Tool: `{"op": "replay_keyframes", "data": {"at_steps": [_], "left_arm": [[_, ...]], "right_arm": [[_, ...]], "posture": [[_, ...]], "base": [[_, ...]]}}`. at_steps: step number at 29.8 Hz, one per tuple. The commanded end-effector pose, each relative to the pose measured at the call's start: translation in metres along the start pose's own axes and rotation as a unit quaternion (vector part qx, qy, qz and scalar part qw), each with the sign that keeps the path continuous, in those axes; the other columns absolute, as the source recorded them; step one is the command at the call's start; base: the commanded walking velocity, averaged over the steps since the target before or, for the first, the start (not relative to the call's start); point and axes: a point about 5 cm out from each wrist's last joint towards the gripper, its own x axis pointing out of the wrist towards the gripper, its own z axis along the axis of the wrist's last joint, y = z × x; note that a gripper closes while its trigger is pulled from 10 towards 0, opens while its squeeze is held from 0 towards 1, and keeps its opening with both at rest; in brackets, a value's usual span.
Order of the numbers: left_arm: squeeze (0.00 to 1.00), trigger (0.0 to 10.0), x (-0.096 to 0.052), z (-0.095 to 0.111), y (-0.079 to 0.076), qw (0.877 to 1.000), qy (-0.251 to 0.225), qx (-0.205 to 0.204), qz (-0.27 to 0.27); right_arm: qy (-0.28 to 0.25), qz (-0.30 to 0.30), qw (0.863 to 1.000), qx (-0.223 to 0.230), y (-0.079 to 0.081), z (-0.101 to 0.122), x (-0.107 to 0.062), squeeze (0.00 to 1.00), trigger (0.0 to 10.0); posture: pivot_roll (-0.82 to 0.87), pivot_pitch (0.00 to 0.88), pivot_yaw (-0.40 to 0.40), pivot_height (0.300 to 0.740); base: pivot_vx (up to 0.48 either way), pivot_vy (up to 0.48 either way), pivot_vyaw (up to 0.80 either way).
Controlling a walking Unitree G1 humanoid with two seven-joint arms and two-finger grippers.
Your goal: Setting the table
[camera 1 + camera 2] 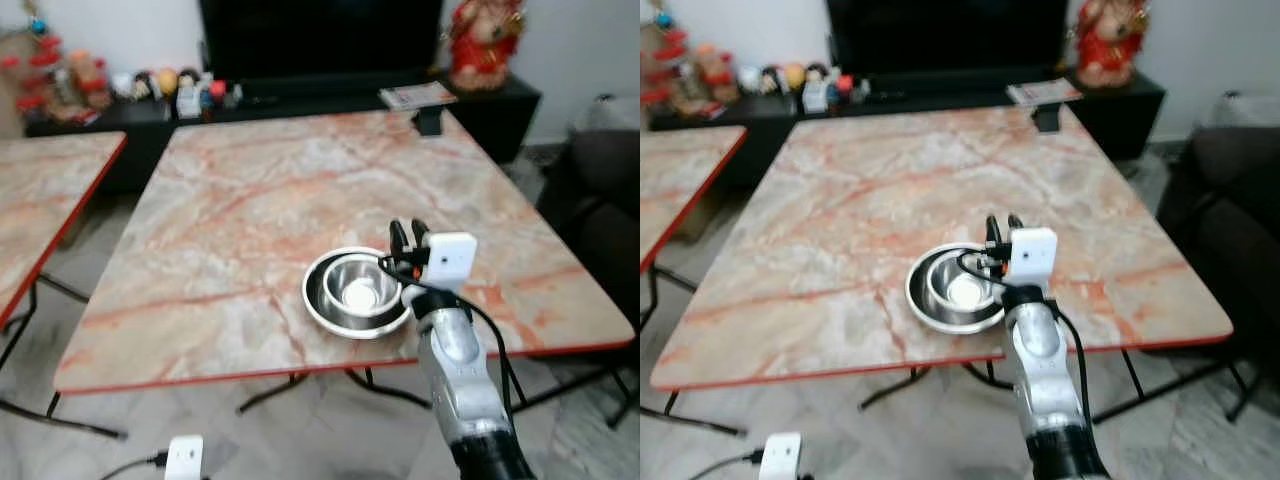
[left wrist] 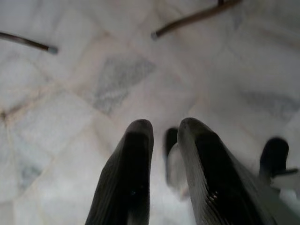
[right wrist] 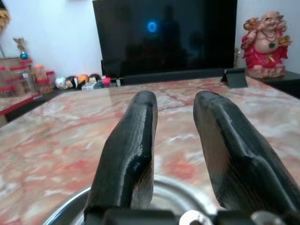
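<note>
Your right arm [image 1: 462,385] rises from the near edge of the scene, silver, with a black cable looped beside it and a white camera block at the wrist. Your right gripper [image 1: 406,236] sits just above the right rim of the steel bowls [image 1: 355,290]; its two black fingers [image 3: 129,154] stand apart with nothing between them, and the right wrist view shows a curve of steel rim just below them.

You have two bowls nested, a smaller one inside a wider one, open side up. They rest on the marble table [image 1: 250,200], near its near edge and right of centre. Table top is pink-veined with a red rim, on dark folding legs.

Your left gripper [image 2: 165,154] hangs low over the pale tiled floor [image 2: 93,84]; its fingers are slightly apart and empty. You can see two dark table feet on the tiles beyond it. A white camera block [image 1: 184,455] shows at the near left in the head view.

To your left, a second marble table [image 1: 45,190] stands apart from the first. Far side: a low black cabinet [image 1: 490,95] carrying a black television [image 1: 320,35], small figurines [image 1: 165,85] on the left, and a red seated statue [image 1: 487,35] on the right. A dark sofa [image 1: 600,180] stands at the right.
</note>
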Motion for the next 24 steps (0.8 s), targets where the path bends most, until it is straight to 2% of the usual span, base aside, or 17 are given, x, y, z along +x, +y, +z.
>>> {"op": "replay_keyframes", "data": {"at_steps": [1, 24], "left_arm": [[0.00, 10.0, -0.0029, -0.0112, 0.0095, 1.000, 0.018, -0.002, 0.013], [0.00, 10.0, -0.0025, -0.0097, 0.0091, 1.000, 0.016, -0.005, 0.015]], "right_arm": [[-0.011, 0.022, 1.000, 0.007, 0.0137, 0.0056, 0.0045, 0.00, 10.0], [-0.014, 0.038, 0.999, 0.011, 0.0187, 0.0068, 0.0066, 0.00, 10.0]], "posture": [[-0.05, 0.000, 0.028, 0.732], [-0.04, 0.000, 0.021, 0.732]], "base": [[0.000, 0.386, 0.00], [0.000, 0.386, 0.00]]}}
